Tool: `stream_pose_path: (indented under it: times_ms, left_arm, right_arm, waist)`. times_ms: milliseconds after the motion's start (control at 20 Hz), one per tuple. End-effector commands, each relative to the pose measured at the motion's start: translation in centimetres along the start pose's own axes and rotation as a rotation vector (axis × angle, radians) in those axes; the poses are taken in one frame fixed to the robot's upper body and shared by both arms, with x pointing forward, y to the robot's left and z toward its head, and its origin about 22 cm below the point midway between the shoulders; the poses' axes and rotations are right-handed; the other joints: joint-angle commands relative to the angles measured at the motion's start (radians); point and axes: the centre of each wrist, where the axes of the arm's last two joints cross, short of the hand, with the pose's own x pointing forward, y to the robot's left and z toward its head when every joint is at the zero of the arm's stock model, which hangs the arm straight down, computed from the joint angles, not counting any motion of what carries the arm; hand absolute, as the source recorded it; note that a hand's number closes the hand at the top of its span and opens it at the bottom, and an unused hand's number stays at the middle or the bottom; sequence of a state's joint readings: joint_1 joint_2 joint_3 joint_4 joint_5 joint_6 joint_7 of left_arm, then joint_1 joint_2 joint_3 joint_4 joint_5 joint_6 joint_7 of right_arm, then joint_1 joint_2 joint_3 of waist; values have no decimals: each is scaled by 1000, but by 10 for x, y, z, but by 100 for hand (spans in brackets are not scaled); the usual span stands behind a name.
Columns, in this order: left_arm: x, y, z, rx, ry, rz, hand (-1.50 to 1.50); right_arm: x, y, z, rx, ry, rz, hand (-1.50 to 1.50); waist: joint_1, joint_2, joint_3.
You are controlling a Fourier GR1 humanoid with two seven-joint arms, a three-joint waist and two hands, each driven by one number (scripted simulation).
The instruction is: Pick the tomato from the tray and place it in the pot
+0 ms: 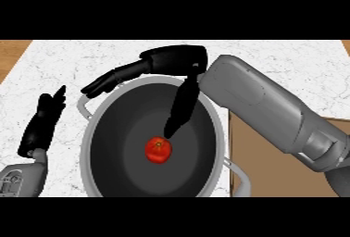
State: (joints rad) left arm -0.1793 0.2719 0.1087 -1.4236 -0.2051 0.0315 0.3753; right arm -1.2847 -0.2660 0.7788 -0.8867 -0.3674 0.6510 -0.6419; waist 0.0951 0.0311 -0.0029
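Note:
A red tomato (158,150) lies on the dark floor of the grey pot (97,119), a little below its middle. My right hand (171,61) hovers over the pot's far rim, open, with fingers stretched left and the thumb pointing down toward the tomato; nothing is held. Its thumb tip ends just above the tomato, apart from it. My left hand (41,122) rests open at the left edge, fingers up, beside the pot. The wooden tray (273,166) lies right of the pot, mostly hidden by my right forearm.
The pot has a handle (241,179) at its lower right and another (83,109) at its upper left. It stands on a white marble counter (61,65). A wooden floor strip (12,55) shows at the far left.

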Motion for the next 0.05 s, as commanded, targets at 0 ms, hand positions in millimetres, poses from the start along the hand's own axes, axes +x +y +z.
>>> stream_pose_path:
  times_ms: [0]
  left_arm:
    - [2,-9,-1,-7,-26,-5,0]
  right_arm:
    - [-1,-26,4,2,-109,-207,-150]
  waist:
    - [19,13,-1]
